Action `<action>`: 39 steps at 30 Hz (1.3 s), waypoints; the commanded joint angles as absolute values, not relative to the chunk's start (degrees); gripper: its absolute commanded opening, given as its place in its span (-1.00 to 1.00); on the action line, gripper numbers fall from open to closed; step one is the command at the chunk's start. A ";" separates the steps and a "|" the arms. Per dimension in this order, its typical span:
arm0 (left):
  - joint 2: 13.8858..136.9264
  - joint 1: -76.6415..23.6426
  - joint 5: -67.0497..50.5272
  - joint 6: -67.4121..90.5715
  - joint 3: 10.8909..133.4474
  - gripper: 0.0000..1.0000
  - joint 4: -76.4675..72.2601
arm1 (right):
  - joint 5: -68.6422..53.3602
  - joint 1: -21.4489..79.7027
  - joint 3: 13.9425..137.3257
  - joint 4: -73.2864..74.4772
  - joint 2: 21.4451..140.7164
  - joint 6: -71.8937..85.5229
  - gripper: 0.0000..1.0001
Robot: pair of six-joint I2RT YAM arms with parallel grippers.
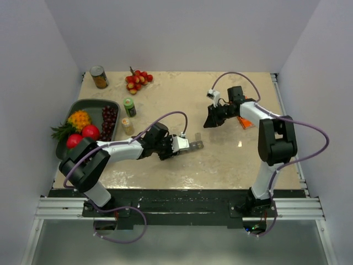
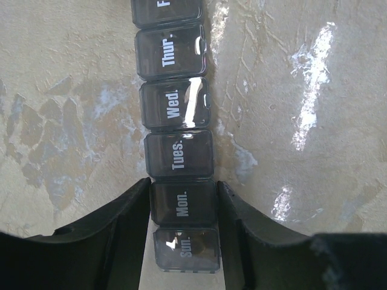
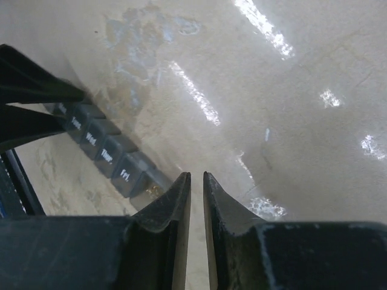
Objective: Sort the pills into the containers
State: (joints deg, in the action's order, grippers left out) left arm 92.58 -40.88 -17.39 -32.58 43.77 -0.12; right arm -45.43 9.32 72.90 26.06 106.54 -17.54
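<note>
Left end effector [image 2: 183, 185] clamped narrow on weekly pill organizer [image 2: 178, 158] at its Mon. cell, mid-desk. Right end effector [image 3: 196, 179] nearly closed, empty. Pill bottle [image 1: 128, 126] near desk's left edge. Risk: end-only grip lets it pivot or slip.

Left arm [image 1: 118, 149], right arm [image 1: 251, 109]: white tubes [image 1: 267, 175], black joints [image 1: 277, 141], above black base bar [image 1: 176, 207]. Purple cables [image 1: 237, 73]. Black fingers [image 3: 166, 211].

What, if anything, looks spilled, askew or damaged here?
Nothing stands out. The organizer lies on the table with the end lid past Fri open, the left gripper clamped across its Mon cell. The pill bottle looks upright beside the tray; no loose pills show.
</note>
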 commanded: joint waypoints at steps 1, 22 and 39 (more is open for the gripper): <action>93.52 -41.40 -16.79 -32.43 45.61 -0.38 -0.09 | -44.30 9.93 77.87 30.40 112.39 -16.43 -0.66; 97.12 -41.48 -15.91 -28.13 48.69 -0.50 4.22 | -53.09 13.18 73.66 40.43 110.04 -30.76 -0.86; 98.70 -41.48 -15.47 -24.79 49.92 -0.51 5.10 | -38.31 14.41 67.06 33.22 108.81 -23.46 -0.89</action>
State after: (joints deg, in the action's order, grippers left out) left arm 96.68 -41.39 -16.27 -26.70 49.34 2.52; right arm -44.93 13.93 67.68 35.46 108.68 -23.62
